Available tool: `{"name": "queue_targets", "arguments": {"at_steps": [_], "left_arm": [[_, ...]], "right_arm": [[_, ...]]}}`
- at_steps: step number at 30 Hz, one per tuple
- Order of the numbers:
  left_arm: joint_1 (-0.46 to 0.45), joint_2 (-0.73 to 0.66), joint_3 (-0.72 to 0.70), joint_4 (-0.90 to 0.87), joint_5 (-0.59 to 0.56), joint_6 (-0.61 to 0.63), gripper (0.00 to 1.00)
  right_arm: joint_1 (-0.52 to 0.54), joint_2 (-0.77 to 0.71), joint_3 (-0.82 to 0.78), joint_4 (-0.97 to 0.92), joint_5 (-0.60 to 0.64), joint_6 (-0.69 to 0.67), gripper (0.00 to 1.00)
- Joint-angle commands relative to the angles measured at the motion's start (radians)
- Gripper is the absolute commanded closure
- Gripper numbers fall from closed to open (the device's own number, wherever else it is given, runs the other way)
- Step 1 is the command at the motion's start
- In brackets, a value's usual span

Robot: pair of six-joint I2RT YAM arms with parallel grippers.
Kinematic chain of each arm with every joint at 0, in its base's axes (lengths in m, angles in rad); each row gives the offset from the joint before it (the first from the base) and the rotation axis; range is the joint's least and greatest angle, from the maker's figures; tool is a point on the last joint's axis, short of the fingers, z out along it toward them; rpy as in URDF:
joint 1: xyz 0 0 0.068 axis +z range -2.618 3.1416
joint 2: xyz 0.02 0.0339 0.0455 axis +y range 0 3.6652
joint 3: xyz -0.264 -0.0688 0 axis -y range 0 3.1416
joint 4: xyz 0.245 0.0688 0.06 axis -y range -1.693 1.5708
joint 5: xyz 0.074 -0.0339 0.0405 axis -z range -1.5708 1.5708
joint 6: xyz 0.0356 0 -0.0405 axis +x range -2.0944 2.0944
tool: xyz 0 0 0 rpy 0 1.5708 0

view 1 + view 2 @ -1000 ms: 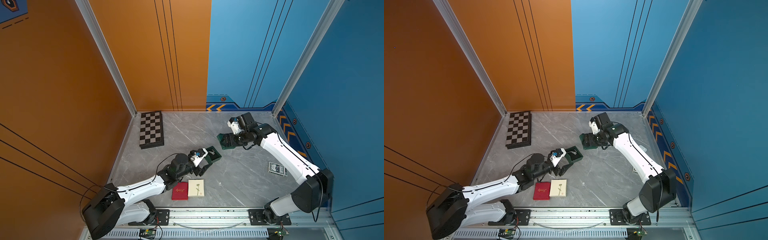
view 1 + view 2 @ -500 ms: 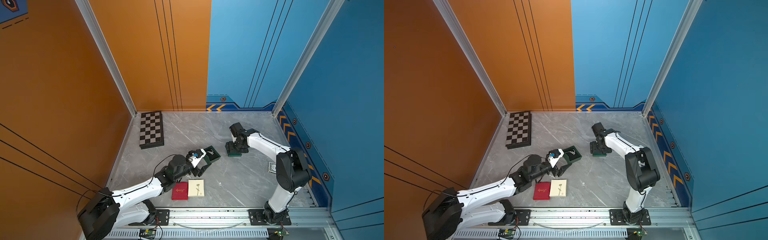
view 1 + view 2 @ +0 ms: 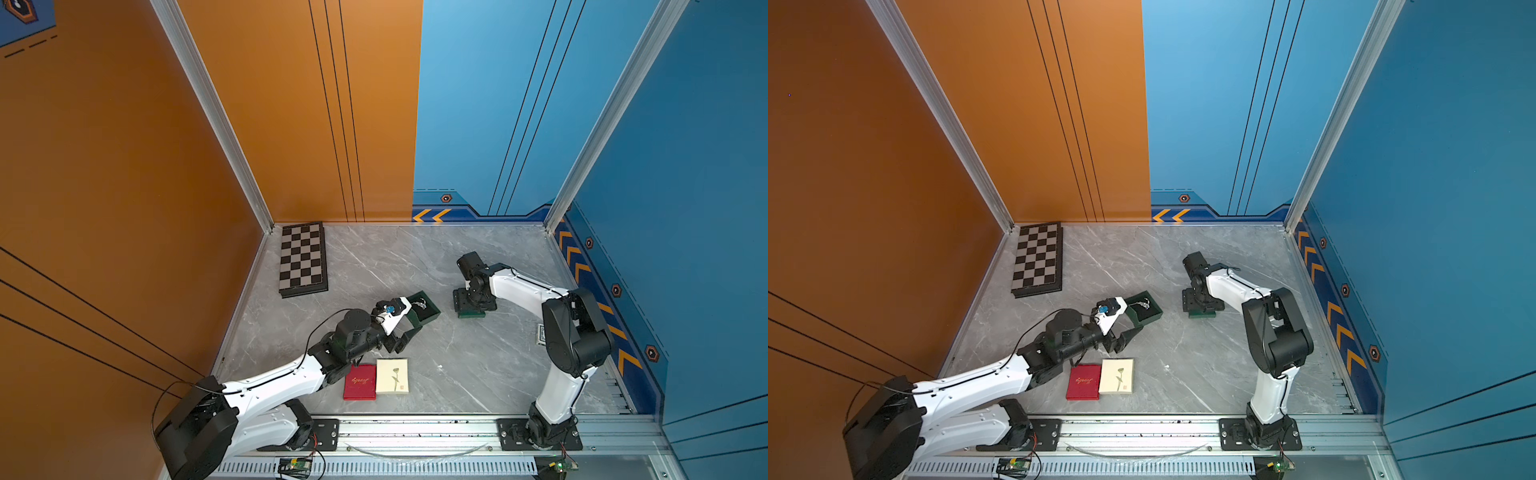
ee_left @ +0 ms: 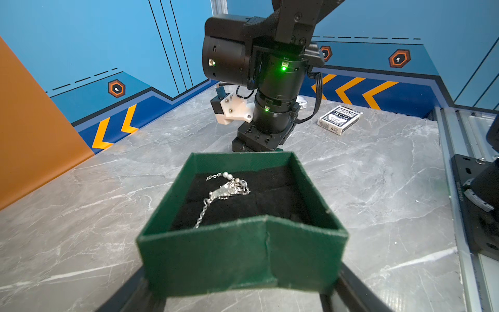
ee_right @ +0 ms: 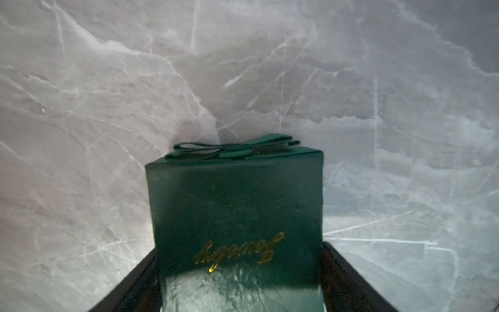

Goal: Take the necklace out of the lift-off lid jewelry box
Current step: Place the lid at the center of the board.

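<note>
grey marble table [image 3: 457, 365] | necklace [image 4: 224, 190] sits in open green box [image 4: 243, 256], left gripper [image 4: 243, 272] pinching its sides | right gripper [image 5: 240, 248] clamps lid [image 5: 235, 194] on the marble nearby | chessboard [image 3: 302, 258], red booklet [image 3: 360, 381], cream card [image 3: 392, 375] around | card deck [image 4: 339, 119] clear only from left wrist

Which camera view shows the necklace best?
The left wrist view: the necklace lies close and sharp inside the open box. Both top views show only a small silver glint there. The right wrist view shows just the lid.

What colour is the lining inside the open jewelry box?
Black lining, inside a dark green box; clearest in the left wrist view.
</note>
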Motion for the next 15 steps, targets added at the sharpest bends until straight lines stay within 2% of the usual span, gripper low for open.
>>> {"name": "queue_targets", "arguments": {"at_steps": [1, 7, 15], "left_arm": [[0.011, -0.018, -0.020, -0.005, 0.004, -0.019, 0.47], [0.013, -0.017, -0.022, -0.005, 0.005, -0.019, 0.47], [0.012, -0.018, -0.027, -0.004, 0.006, -0.018, 0.48]], "right_arm": [[0.009, -0.022, -0.014, 0.007, -0.029, 0.011, 0.19], [0.044, -0.054, -0.018, -0.004, -0.059, 0.019, 0.18], [0.135, -0.047, -0.022, -0.003, -0.003, 0.102, 0.18]]}}
